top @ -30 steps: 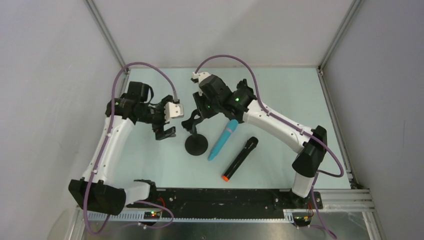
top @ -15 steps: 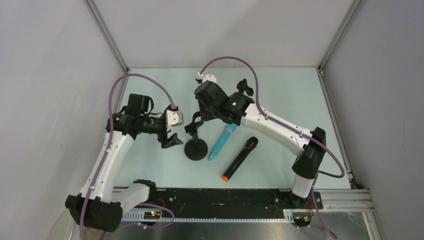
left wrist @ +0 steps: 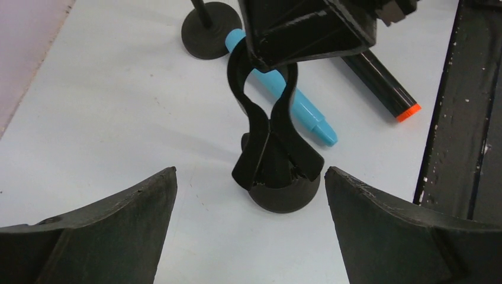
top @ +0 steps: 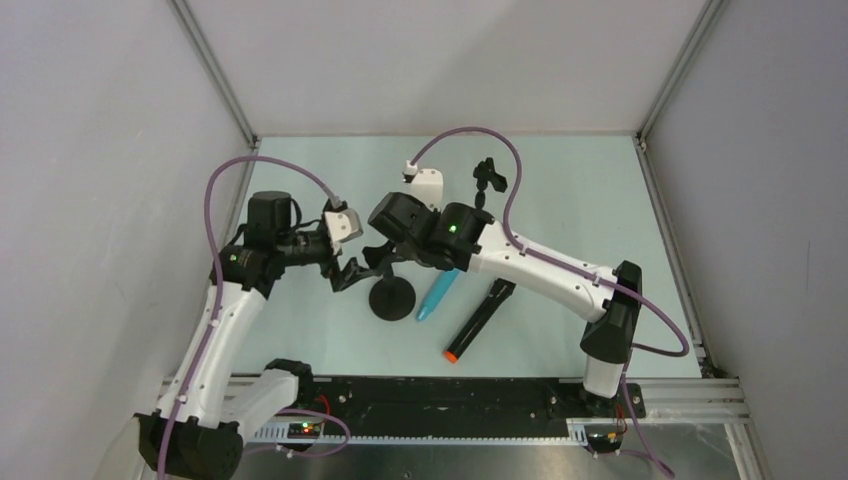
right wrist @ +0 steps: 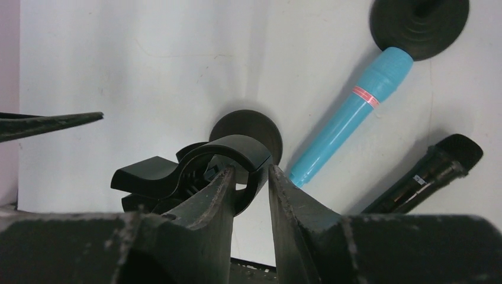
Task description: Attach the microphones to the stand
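- at the middle of the pale table (top: 560,180), a short black stand (top: 392,298) sits on its round base, with a black clip (left wrist: 266,118) at its top.
- the right gripper (right wrist: 250,174) reaches in from the right and is pressed onto the ring end of that clip: in the right wrist view one finger lies on each side of the ring's wall, pinching it.
- the left gripper (top: 347,273) hangs just left of the stand and faces it. its two fingers (left wrist: 118,225) are spread wide with nothing between them, and the clip shows through the gap without touching either.
- the blue microphone (top: 433,300) lies flat on the table just right of the stand's base. its narrow end points toward the near edge, and its upper part passes under the right arm in the top view.
- the black microphone (top: 478,322) lies flat to the right of the blue one, roughly parallel and close to it. its orange-red cap (top: 452,354) is toward the near edge, short of the black rail (top: 450,395).
- neither microphone is in a clip.
- a second stand (top: 485,175) stands farther back on the table. in the right wrist view the blue microphone's wide end lies right at its round base; i cannot tell if they touch.
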`<state>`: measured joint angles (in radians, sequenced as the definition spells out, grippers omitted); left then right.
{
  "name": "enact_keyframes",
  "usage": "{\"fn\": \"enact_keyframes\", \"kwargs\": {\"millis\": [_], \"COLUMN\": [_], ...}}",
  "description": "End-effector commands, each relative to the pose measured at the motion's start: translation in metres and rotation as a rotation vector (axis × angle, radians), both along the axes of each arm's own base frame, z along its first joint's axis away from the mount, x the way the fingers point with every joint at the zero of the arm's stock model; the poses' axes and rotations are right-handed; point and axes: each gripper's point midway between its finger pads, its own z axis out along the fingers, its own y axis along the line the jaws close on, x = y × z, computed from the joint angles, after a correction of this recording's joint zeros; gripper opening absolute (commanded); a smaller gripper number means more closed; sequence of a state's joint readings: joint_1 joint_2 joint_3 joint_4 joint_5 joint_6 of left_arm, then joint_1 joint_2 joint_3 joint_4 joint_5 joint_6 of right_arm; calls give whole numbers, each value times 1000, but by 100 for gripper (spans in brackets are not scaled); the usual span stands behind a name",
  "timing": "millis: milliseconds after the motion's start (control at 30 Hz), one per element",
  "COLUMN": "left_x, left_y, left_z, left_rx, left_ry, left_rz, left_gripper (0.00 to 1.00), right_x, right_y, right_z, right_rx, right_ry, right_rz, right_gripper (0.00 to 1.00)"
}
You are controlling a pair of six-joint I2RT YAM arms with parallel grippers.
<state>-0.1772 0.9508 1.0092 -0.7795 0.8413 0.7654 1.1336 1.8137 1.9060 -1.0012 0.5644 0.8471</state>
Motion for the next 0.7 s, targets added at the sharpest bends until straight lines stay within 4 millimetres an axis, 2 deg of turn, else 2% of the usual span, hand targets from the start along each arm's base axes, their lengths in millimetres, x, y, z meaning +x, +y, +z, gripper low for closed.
{"fn": "enact_keyframes", "kwargs": {"millis": [0,167,300,667], "left_x": [3,-2,-9,23], "left_y": [-9,-10,-14,-18], "left_z": [6,-5,-13,-2], "left_rx": [-46,-26,7,64], "left_ry": [-16,-33,-49,-124], "left_rz": [-15,-59,-109,-141], "left_gripper": [100,100,100,100], "right_x": [-13,-17,-24,-29], "right_y": [-32,-38,-35,-26], "right_z": [-17,-18,-17,-7], "right_rx": [-113,-116,-106,-66], "right_ry": [35,46,46,41], "right_rz": [-105,-124,-122,-93], "right_gripper": [31,32,34,35]}}
